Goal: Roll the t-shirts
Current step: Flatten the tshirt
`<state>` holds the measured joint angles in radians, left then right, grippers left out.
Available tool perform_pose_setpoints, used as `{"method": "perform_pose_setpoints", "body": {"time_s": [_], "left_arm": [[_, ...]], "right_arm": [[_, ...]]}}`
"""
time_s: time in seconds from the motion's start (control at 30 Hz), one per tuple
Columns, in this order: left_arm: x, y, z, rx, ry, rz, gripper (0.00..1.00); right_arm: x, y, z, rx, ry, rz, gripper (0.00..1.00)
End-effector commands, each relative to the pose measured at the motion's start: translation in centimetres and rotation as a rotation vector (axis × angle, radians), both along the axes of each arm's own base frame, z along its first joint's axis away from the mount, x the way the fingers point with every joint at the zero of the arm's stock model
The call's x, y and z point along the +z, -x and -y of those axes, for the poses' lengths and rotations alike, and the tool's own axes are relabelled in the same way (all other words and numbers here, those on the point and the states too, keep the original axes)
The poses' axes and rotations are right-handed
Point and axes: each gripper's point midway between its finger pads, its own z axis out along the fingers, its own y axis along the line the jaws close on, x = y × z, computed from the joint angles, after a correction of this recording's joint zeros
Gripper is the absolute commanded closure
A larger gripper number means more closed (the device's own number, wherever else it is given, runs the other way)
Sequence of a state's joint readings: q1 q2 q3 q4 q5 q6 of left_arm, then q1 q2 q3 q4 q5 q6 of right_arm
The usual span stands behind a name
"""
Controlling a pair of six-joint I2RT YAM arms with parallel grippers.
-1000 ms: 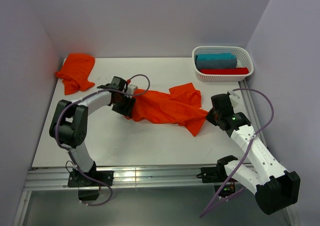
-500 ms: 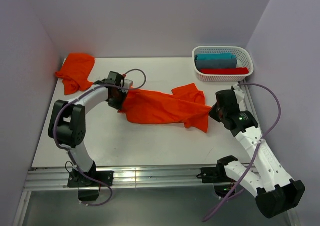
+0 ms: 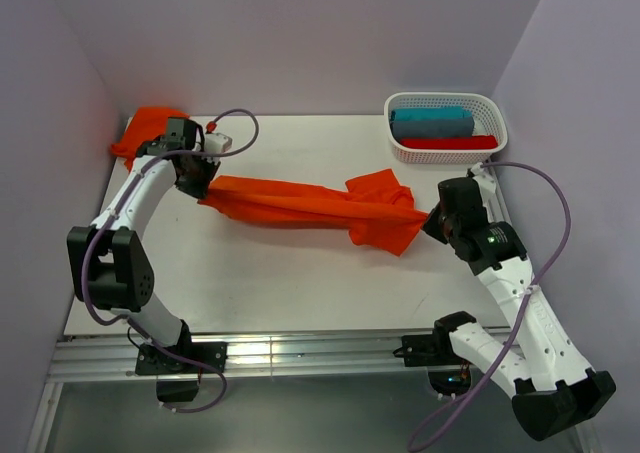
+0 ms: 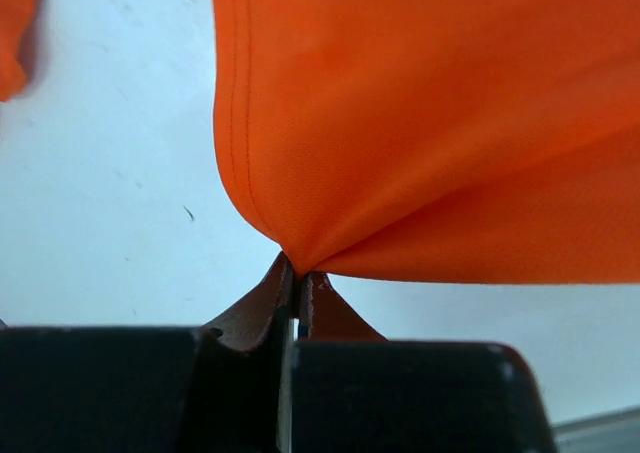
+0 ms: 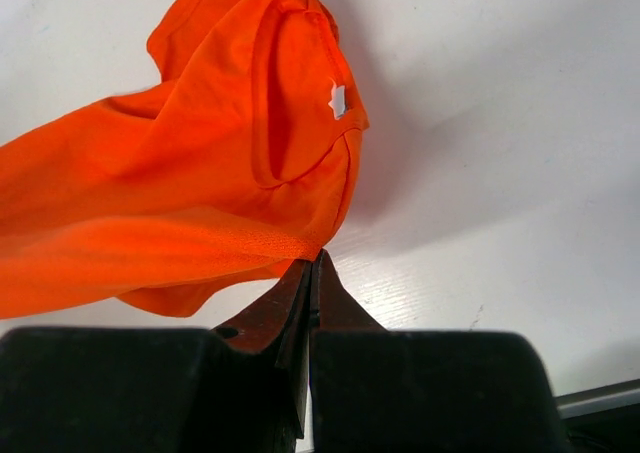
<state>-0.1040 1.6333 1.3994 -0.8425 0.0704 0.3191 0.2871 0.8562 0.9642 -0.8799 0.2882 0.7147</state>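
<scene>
I have the left gripper [image 4: 297,276] clamped shut on a pinch of the stretched t-shirt [image 3: 290,200]; in the left wrist view the orange fabric fans up and out from between the closed fingertips. The right gripper [image 5: 312,271] is closed too, biting the opposite end of the same garment close to the neck opening, where a small white tag [image 5: 338,99] shows on the collar. From overhead, this shirt runs as a long narrow band across the middle of the table [image 3: 300,283], from the left gripper at the back left to the right gripper toward the right side. The left stretch looks drawn fairly straight, while the part near the right gripper bunches into loose folds with a sleeve sticking up behind. I cannot tell how much of the band rests on the table and how much hangs just above it. The second t-shirt [image 3: 148,128] lies crumpled in the far left corner, just behind the left gripper and apart from the held shirt. In the far right corner sits a white lattice basket [image 3: 440,99], close to the held shirt's sleeve, holding a folded teal cloth [image 3: 432,123] at the back, a grey-blue cloth just in front of it and a red cloth in front of that.
</scene>
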Motion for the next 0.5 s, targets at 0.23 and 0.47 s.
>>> {"method": "perform_pose_setpoints", "body": {"time_s": [0.23, 0.47], "left_arm": [[-4.5, 1.2, 1.3, -0.199, 0.050, -0.275, 0.87], [-8.5, -2.7, 1.5, -0.167, 0.035, -0.328, 0.66]], "right_arm": [[-2.3, -1.4, -0.5, 0.040, 0.021, -0.039, 1.00], [-5.6, -3.6, -1.3, 0.042, 0.039, -0.118, 1.00]]}}
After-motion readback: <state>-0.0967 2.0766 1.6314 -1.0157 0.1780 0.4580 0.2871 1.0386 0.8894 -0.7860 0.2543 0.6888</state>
